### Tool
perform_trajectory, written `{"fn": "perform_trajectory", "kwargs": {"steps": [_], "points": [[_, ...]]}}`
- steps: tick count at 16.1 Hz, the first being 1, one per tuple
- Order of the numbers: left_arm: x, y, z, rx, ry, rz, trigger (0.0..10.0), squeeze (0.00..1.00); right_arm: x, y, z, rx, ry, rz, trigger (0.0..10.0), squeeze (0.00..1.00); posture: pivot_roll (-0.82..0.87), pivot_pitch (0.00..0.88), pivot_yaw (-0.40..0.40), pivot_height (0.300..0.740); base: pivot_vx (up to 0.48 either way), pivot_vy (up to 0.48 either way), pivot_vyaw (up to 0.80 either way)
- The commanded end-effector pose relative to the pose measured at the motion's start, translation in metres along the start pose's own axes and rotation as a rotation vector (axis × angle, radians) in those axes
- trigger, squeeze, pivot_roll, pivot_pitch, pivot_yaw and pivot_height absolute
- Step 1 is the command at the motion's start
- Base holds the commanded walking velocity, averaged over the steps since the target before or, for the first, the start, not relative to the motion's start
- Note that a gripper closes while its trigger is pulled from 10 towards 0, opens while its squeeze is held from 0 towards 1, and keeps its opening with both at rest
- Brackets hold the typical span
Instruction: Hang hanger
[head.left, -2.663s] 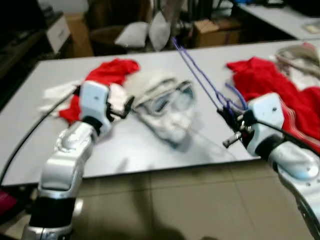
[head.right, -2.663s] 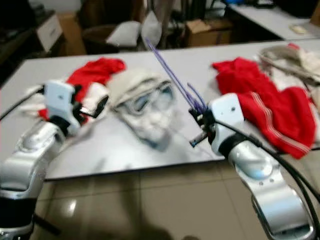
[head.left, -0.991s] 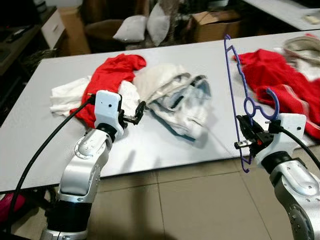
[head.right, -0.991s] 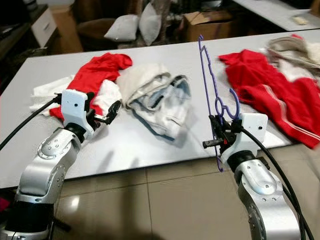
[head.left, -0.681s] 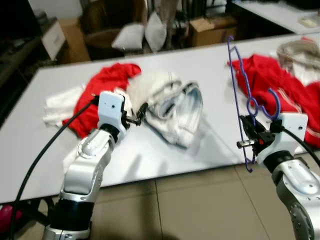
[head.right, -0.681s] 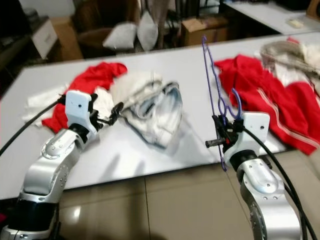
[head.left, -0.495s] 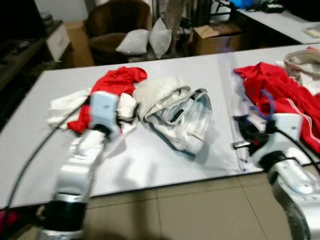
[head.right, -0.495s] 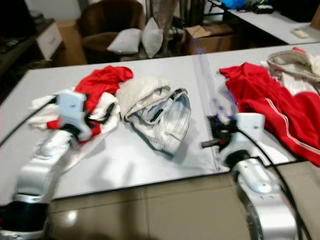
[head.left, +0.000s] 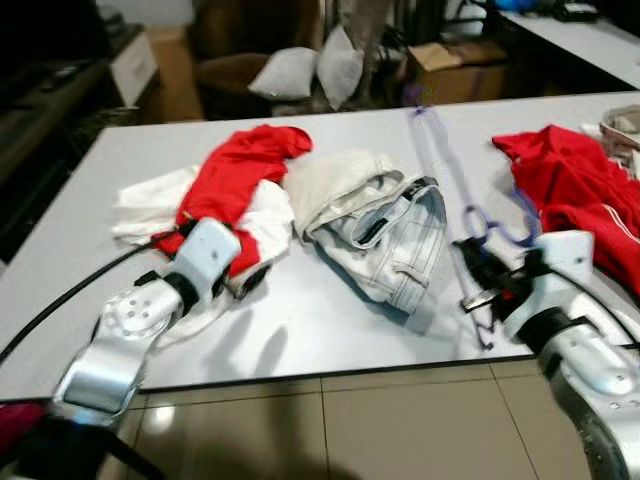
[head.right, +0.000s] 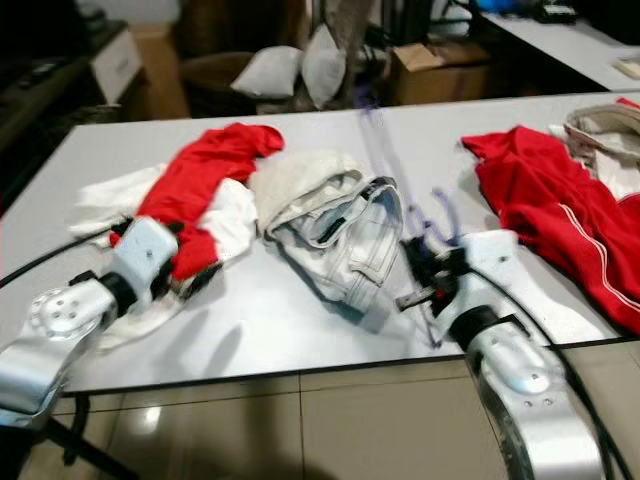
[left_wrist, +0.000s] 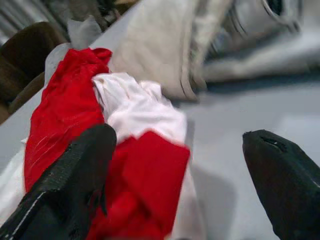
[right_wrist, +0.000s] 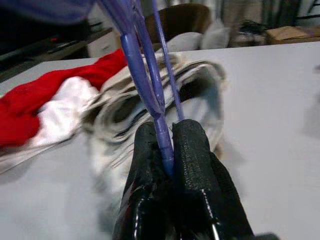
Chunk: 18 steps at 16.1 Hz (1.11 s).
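Fingers (right_wrist: 192, 145) of the right gripper (right_wrist: 167, 150) pinching the purple hanger (head.left: 440, 165) tight above the counter (head.left: 330, 320), left gripper (left_wrist: 175, 170) spread wide by red cloth (head.left: 235, 175), hanging not yet done.

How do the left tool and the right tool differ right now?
The left tool is open and holds nothing; the right tool is shut on the purple hanger. The left tool points at the red and white garment; the right tool sits near the table's front edge. Both have black fingers.
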<state>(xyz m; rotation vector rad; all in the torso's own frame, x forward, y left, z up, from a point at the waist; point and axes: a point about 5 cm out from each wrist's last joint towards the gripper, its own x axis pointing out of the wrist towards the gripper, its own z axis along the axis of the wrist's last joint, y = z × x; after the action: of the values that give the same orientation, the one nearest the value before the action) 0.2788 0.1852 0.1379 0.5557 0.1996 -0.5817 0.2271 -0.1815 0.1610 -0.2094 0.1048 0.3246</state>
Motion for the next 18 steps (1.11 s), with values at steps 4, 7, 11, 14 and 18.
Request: {"fn": "perform_trajectory", "kwargs": {"steps": [4, 7, 11, 14, 18], "points": [[0.002, 0.006, -0.005, 0.061, 0.056, 0.033, 10.0, 0.00, -0.009, 0.015, 0.003, -0.038, 0.008, 0.158, 10.0, 0.00, -0.09, 0.000, 0.081, 0.740, 0.000, 0.000, 0.00], [0.007, 0.005, -0.013, 0.023, 0.091, 0.058, 10.0, 0.00, -0.014, 0.028, 0.004, -0.050, 0.026, 0.298, 10.0, 0.00, -0.09, 0.000, 0.083, 0.740, 0.000, 0.000, 0.00], [0.009, 0.009, -0.033, -0.003, 0.178, 0.132, 6.1, 0.00, -0.016, 0.029, 0.003, -0.070, 0.048, 0.315, 10.0, 0.00, -0.10, 0.000, 0.089, 0.740, 0.000, 0.000, 0.00], [0.011, 0.010, -0.034, -0.010, 0.175, 0.144, 3.2, 0.00, -0.015, 0.031, 0.002, -0.068, 0.053, 0.324, 10.0, 0.00, -0.10, 0.000, 0.092, 0.740, 0.000, 0.000, 0.00], [0.012, 0.010, -0.036, -0.022, 0.164, 0.146, 0.0, 0.00, -0.015, 0.035, -0.002, -0.074, 0.070, 0.325, 10.0, 0.00, -0.10, 0.000, 0.099, 0.740, 0.000, 0.000, 0.00]]}}
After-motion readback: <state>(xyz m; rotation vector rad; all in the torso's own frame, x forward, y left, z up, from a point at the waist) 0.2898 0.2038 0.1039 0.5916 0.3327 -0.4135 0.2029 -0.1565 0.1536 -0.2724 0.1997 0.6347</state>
